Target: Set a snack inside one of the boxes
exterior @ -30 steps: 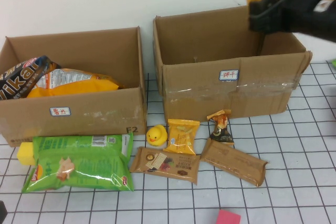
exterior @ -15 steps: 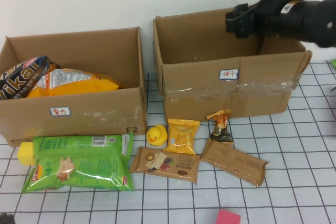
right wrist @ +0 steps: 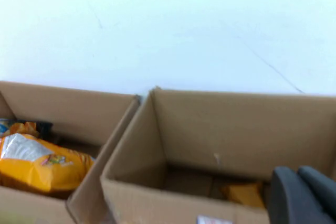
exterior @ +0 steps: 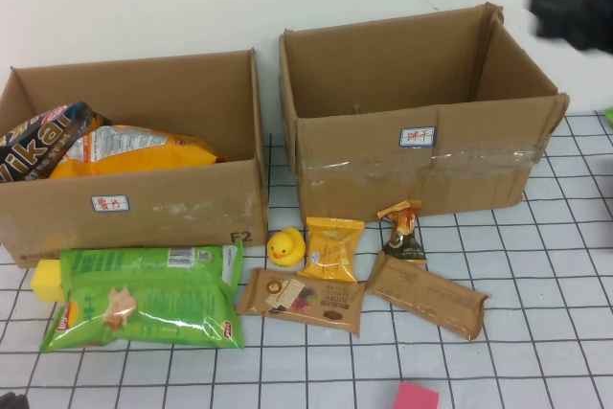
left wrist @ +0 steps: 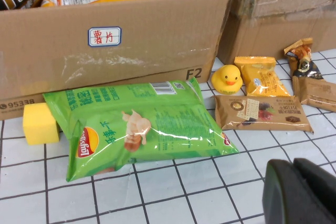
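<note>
Right hand (exterior: 575,11) raised beyond right box (exterior: 421,155), fingers together, holding nothing. Small orange snack packet (right wrist: 244,193) lying inside that box. Left hand (left wrist: 302,192) closed, well above desk (exterior: 536,275) near green chip bag (left wrist: 142,127).

Two brown cardboard boxes (exterior: 144,174) with white, red-lettered labels; a white surface (exterior: 536,332) gridded with black lines; a bright green crisp bag (exterior: 144,299); a yellow rubber duck (exterior: 283,247); black claws.
</note>
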